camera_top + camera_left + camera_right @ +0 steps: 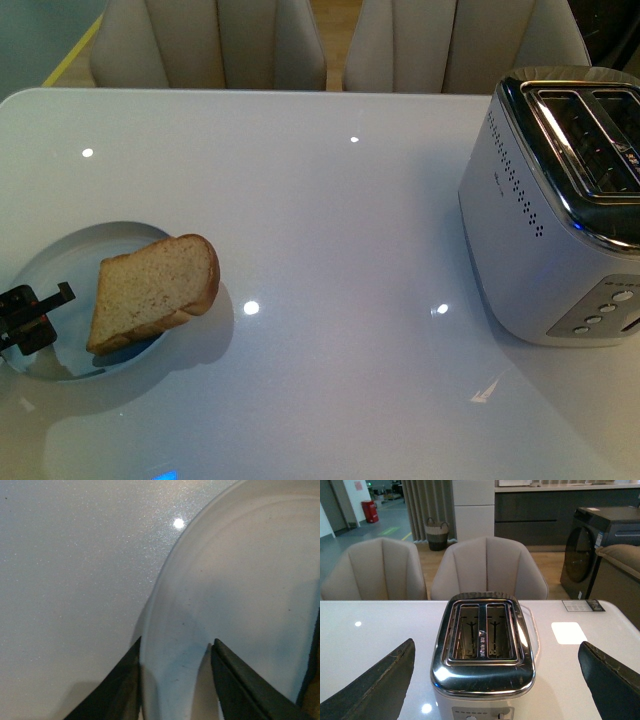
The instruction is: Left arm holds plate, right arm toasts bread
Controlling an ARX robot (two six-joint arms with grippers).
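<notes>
- Front view: the plate (62, 268) sits near the front left corner of the white surface (350, 210). The bread (155, 290) lies on it at a slant, its rounded top reaching out over the plate's rim on the side toward the middle of the surface.
- The left hand (40, 310) is at the plate's rim on the side nearest the left edge. In the left wrist view the rim passes between its two dark jaws, one on the plate's inner face and one against the outer edge, so it reads as clamped onto the plate.
- The toaster (540, 230) stands at the right edge of the surface, well apart from the plate. Its two slots (470, 637) face up and look empty in the right wrist view.
- The right hand (496, 645) is outside the front view. Its own camera shows both fingers spread wide with nothing between them, looking down on the toaster.
- Step in hand, as I judge it: the plate is secured and the bread has not been picked up, so toasting has not begun.
- The next move calls for the right hand to cross toward the front left corner and take the slice by an edge that stands clear of the plate. It should then turn the slice upright so that it can drop crust-first into a slot. The slant of the bread should make the overhanging rounded end the easier place to pinch.
</notes>
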